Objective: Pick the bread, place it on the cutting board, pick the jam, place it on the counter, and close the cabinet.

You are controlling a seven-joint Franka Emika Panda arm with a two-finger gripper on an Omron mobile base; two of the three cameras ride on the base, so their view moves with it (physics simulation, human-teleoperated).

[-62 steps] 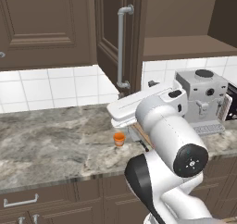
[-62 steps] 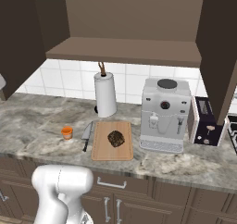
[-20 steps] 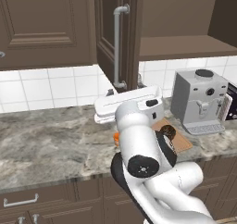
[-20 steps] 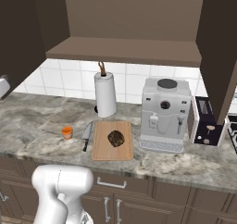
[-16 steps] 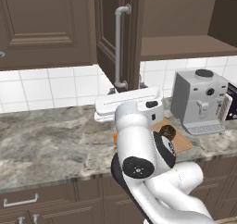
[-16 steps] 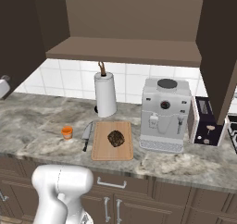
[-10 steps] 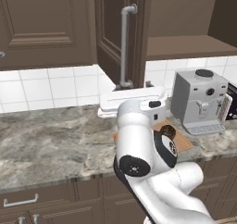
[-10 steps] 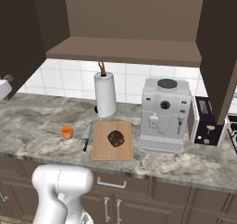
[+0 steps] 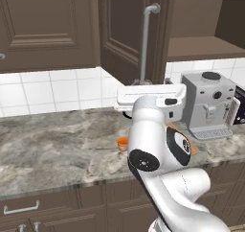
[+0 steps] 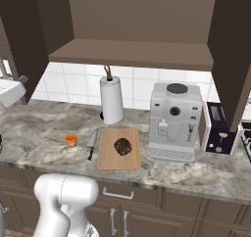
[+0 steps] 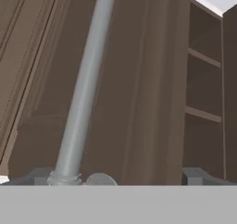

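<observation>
A brown kitchen: white tile behind a marbled counter (image 10: 29,133), dark cabinets above. The cabinet (image 10: 137,15) stands open, its shelf bare in the right base view, and its left door (image 9: 125,32) hangs swung out over the counter with a long silver handle (image 9: 145,44) on it. On the counter lies the board (image 10: 119,148), and the bread (image 10: 122,146) sits on it near the middle. A knife (image 10: 91,143) lies just left of the board, and the jam (image 10: 71,140) stands on the stone a little further left, apart from both. Behind the board is a paper towel roll (image 10: 111,106); to its right a coffee machine (image 10: 173,121), then a toaster (image 10: 218,128).

The arm reaches up to the door, its hand at the handle's lower end. In the hand view the gripper (image 11: 118,177) is right against the door, the handle's foot between the fingertips (image 11: 194,176), which stand wide apart.
</observation>
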